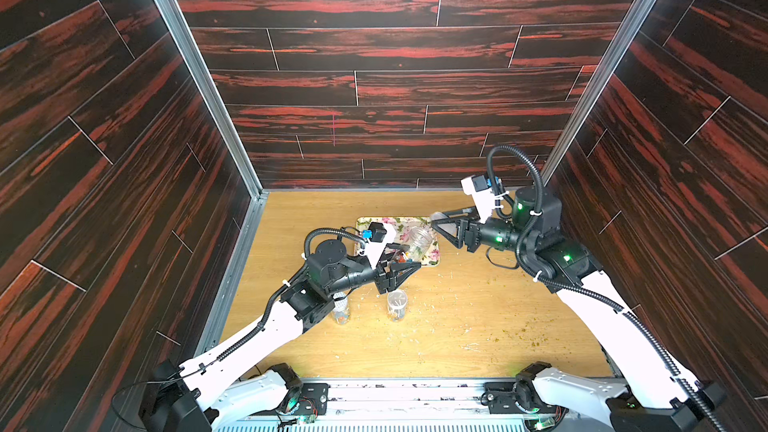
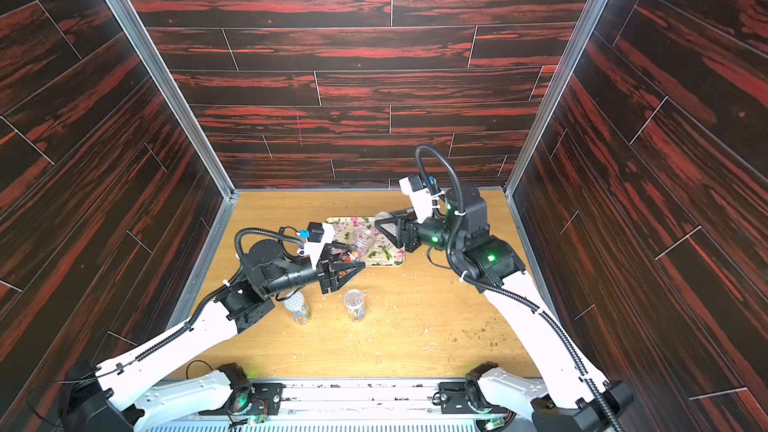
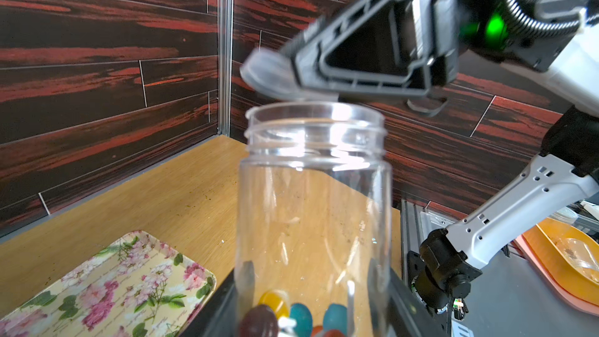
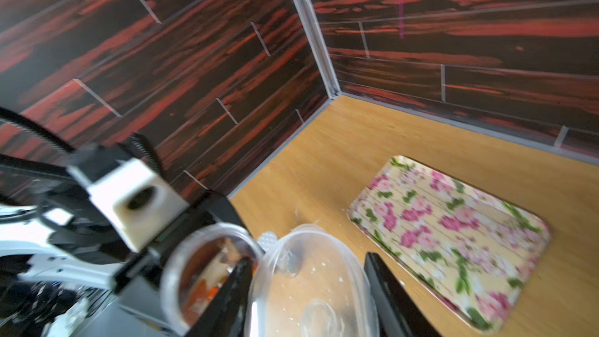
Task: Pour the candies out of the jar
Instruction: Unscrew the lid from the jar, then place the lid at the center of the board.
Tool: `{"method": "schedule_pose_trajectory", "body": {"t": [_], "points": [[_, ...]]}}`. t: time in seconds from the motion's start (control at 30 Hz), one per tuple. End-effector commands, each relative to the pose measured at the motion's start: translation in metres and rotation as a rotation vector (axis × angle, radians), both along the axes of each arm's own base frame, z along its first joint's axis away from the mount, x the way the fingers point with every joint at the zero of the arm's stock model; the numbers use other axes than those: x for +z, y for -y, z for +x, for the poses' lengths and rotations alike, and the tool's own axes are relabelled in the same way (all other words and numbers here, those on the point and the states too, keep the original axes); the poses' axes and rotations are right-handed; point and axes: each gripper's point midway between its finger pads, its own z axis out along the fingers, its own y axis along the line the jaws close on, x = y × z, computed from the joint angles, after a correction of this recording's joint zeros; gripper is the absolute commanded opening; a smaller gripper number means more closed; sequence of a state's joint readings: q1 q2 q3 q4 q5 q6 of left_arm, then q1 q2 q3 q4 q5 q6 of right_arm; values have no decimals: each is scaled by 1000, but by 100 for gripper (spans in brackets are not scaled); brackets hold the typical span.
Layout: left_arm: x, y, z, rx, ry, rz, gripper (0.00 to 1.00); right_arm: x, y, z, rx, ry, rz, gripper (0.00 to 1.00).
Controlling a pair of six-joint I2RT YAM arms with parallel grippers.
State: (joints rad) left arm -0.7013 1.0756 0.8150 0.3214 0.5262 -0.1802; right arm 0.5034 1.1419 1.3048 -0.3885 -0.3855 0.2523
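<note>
My left gripper (image 1: 405,268) (image 2: 353,268) (image 3: 311,290) is shut on a clear plastic jar (image 1: 418,242) (image 2: 362,239) (image 3: 314,205), gripping its lower part. The jar's threaded mouth is open and it leans over the floral tray (image 1: 433,260) (image 2: 392,259) (image 3: 113,280) (image 4: 453,228). The candies (image 3: 291,316) (image 1: 401,259) (image 2: 345,258), yellow, blue, dark and red balls, lie at the jar's bottom between the fingers. My right gripper (image 1: 436,221) (image 2: 383,219) (image 4: 308,273) is shut on the clear lid (image 4: 308,293) (image 3: 269,76) (image 1: 438,216), held just beyond the jar's mouth (image 4: 207,270).
Two other clear jars (image 1: 340,310) (image 1: 397,305) stand on the wooden table in front of the left gripper. Pale crumbs and greenish flecks (image 1: 519,336) are scattered over the table. Dark walls close in the left, back and right sides.
</note>
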Motion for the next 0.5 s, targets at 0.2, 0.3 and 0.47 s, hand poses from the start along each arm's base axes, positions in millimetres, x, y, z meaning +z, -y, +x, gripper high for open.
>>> {"method": "schedule_pose_trajectory", "body": {"t": [0.2,0.3,0.47], "points": [[21,-6,-9,-8,45,-39,37,-85,37,18,-243,-91,-120,47],[22,-7,-10,-8,47,-40,37,-124,45,16,-290,-148,-140,47],[21,-8,-11,-5,46,-38,37,-181,58,12,-371,-237,-160,47]]}}
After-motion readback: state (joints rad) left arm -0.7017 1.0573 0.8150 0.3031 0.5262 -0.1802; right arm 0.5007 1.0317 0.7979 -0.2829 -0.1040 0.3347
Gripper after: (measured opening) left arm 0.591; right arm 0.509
